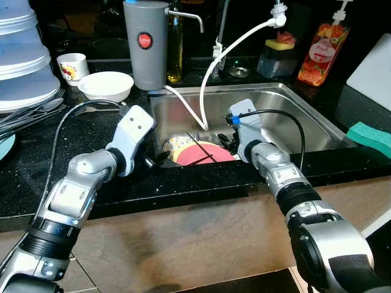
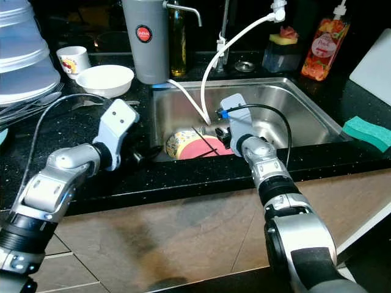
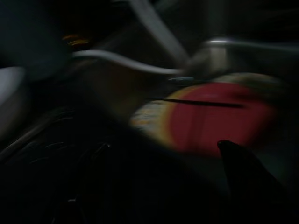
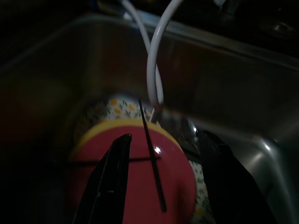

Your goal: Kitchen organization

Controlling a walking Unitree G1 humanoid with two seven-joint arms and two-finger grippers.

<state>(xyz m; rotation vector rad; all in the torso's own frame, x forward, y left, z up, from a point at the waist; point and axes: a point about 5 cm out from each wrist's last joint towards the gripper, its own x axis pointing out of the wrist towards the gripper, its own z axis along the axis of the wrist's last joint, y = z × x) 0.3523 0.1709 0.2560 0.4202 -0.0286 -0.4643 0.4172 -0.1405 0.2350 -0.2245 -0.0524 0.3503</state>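
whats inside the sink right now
In the sink a red plate lies on a flower-patterned dish, thin black chopsticks across it, white hoses hanging in. The right gripper hovers open above. What lies beneath the plates is covered.

Left gripper [image 1: 157, 160] fingers' spread, blurred.

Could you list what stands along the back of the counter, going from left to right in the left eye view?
Small printed cup → white bowl → grey dispenser → glass bottle → sponge holder → red soap bottle → white board.
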